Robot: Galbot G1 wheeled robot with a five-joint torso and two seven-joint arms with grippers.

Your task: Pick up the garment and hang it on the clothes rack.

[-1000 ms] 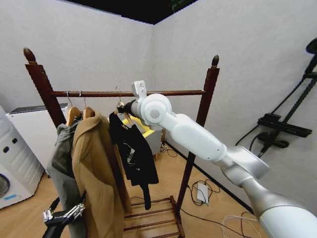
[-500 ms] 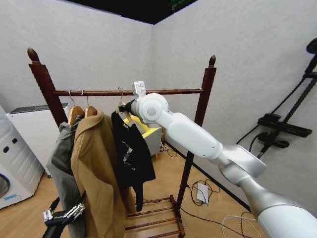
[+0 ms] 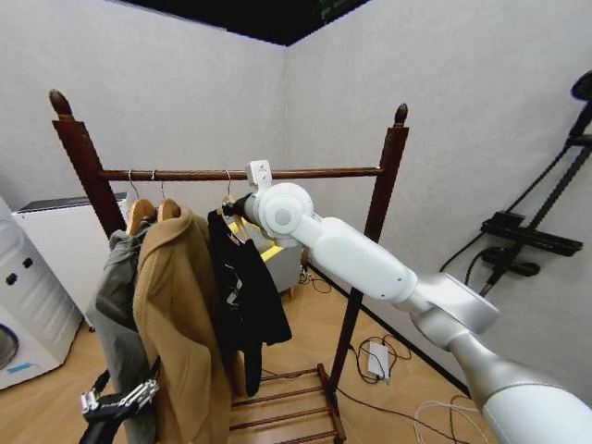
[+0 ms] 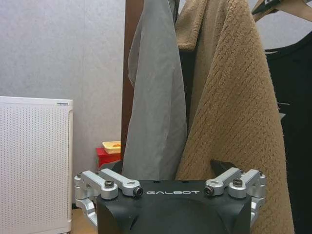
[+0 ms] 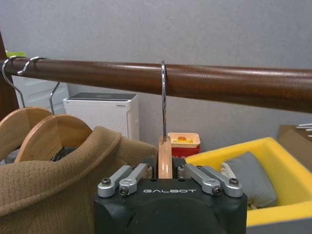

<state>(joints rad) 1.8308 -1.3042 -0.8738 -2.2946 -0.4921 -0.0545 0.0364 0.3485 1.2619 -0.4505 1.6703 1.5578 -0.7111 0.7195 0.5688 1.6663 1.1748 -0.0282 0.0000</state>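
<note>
The garment [image 3: 242, 282] is seen hanging from the clothes rack [image 3: 384, 176], its metal hook [image 5: 163, 100] already looped over the top bar [image 5: 219, 85], just beside the tan coat [image 3: 180, 314]. The wooden hanger [image 5: 165, 157] is gripped at its neck by the closed jaws of the right gripper [image 5: 165, 171]. The hanging is judged essentially done; only release and withdrawal are left. The left gripper [image 4: 170, 187] is held low beside the grey jacket [image 4: 156, 97], jaws spread apart and empty.

Head view overlooks the clothes rack [image 3: 231, 173]; wrist views sit close.
</note>
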